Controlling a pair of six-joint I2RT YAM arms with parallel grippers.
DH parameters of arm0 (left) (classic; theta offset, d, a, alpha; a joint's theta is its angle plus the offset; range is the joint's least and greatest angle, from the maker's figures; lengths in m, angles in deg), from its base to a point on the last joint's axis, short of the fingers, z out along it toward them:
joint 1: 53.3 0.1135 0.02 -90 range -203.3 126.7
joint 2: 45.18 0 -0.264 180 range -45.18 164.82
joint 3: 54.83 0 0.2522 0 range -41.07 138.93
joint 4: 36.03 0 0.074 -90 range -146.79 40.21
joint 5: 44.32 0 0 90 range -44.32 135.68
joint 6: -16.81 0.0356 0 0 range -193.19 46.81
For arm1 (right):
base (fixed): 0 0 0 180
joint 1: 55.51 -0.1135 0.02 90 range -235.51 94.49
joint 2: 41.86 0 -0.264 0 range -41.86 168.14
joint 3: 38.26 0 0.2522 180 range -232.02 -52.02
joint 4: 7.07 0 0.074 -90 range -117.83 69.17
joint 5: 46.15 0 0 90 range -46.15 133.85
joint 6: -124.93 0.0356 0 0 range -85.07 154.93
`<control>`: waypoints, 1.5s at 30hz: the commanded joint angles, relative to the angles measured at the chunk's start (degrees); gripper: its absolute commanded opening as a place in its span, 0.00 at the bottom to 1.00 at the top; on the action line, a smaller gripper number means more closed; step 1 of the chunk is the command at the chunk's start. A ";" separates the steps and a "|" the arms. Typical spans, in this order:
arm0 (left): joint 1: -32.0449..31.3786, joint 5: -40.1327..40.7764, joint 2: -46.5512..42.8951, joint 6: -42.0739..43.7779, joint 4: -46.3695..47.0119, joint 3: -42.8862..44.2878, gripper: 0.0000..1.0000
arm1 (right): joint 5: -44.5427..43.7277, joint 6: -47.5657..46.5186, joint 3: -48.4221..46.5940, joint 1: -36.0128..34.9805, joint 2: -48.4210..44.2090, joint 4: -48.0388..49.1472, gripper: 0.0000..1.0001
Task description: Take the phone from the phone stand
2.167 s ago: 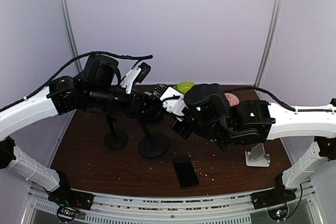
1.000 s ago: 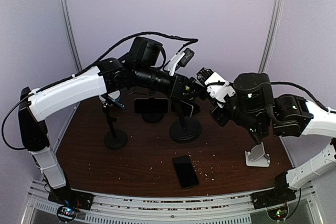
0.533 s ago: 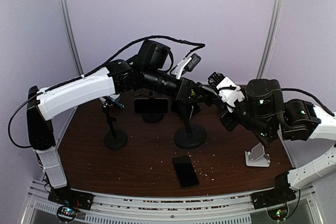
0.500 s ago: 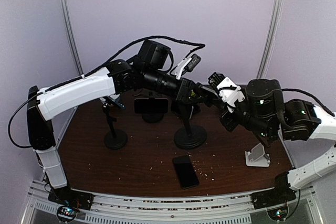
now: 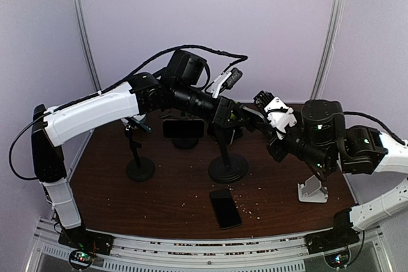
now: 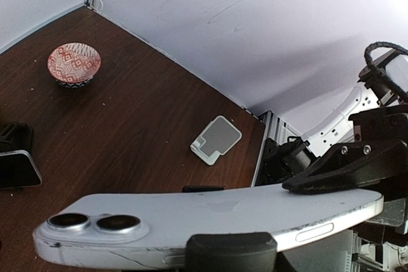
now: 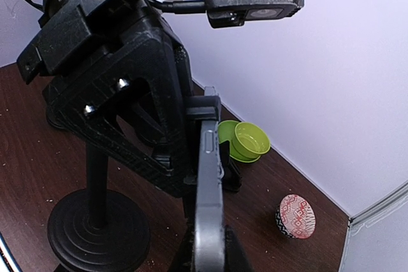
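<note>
A white phone point(image 6: 210, 211) sits in the cradle at the top of a black phone stand point(image 5: 228, 169), whose round base hangs clear above the brown bench point(image 5: 159, 202). The left claw point(image 5: 228, 118) is partly closed around the stand's head, as far as can be told, and the right claw point(image 5: 254, 111) is pinched together on one end of the phone. That narrow end grip could slip or twist if the cradle resists, dropping the phone, and a weak left hold could let the stand tip or come away with it.
</note>
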 commanded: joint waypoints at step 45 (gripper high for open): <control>5.53 11.07 -2.94 -5.07 -2.64 2.47 0.00 | 21.73 8.22 -4.72 3.49 -7.30 -13.21 0.00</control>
